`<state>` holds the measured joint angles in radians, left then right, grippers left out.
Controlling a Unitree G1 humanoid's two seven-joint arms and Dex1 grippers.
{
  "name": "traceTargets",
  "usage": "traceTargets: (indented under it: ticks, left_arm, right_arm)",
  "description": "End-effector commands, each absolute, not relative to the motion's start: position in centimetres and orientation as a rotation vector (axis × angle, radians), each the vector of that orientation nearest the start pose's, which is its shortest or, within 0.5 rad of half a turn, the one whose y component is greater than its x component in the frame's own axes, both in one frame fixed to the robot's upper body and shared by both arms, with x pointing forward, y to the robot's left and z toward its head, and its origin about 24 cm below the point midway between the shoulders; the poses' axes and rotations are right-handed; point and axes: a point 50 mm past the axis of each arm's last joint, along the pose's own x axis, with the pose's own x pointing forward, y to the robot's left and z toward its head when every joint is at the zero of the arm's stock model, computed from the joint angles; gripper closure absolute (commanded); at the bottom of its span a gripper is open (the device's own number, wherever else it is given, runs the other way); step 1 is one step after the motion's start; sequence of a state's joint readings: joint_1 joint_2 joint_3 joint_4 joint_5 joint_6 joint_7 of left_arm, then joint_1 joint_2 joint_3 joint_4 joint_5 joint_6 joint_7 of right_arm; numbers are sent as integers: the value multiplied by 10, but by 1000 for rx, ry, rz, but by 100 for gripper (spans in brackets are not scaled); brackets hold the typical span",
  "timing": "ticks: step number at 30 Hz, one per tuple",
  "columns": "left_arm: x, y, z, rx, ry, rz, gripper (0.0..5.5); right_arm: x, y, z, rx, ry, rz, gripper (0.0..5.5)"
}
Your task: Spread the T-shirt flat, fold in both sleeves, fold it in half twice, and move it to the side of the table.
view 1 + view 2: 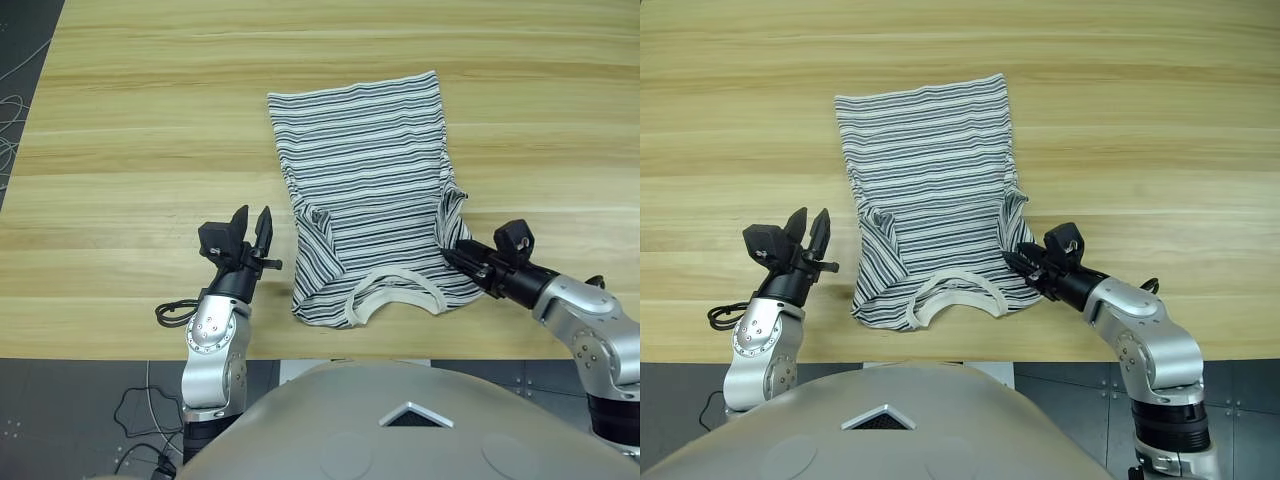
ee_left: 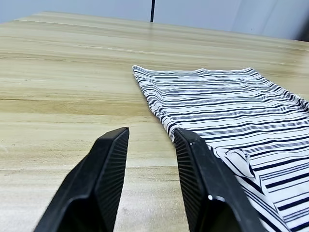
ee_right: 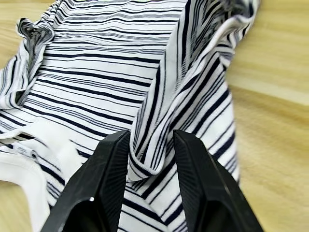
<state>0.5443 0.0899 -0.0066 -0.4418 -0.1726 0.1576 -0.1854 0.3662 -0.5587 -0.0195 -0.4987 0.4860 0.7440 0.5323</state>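
A black-and-white striped T-shirt (image 1: 370, 170) lies on the wooden table (image 1: 130, 150), its white collar (image 1: 395, 285) toward me and both sleeves turned in over the body. My left gripper (image 1: 252, 215) hovers open over bare wood just left of the shirt's near left edge, with nothing between its fingers (image 2: 113, 164). At the shirt's near right shoulder is my right gripper (image 1: 447, 252), open. In the right wrist view a raised fold of striped cloth (image 3: 159, 106) runs into the gap between its fingers (image 3: 108, 174).
Bare wood lies all around the shirt, widest to the left and far side. The table's near edge runs just below the collar. A black cable (image 1: 172, 313) loops off the left wrist at that edge.
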Motion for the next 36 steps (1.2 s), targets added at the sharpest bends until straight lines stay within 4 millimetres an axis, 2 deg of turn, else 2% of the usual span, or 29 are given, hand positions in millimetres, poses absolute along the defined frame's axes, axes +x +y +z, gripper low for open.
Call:
traceTargets:
  ticks: [1,8,17,23,33,36]
  left_arm:
    - [147,173,29,-84,223,-93,371]
    - [148,172,29,-85,220,-95,371]
    - [148,171,29,-88,218,-95,371]
    - [147,172,29,-87,220,-94,371]
    - [148,171,29,-87,220,-97,371]
    - [148,171,29,-86,220,-97,371]
  right_arm:
    - [160,-199,39,53,655,624,388]
    - [157,-193,33,90,667,638,388]
    - [155,-184,44,156,629,699,388]
    - [154,-184,44,142,634,702,388]
    - [150,-180,19,119,722,668,388]
    - [154,-182,22,133,693,661,388]
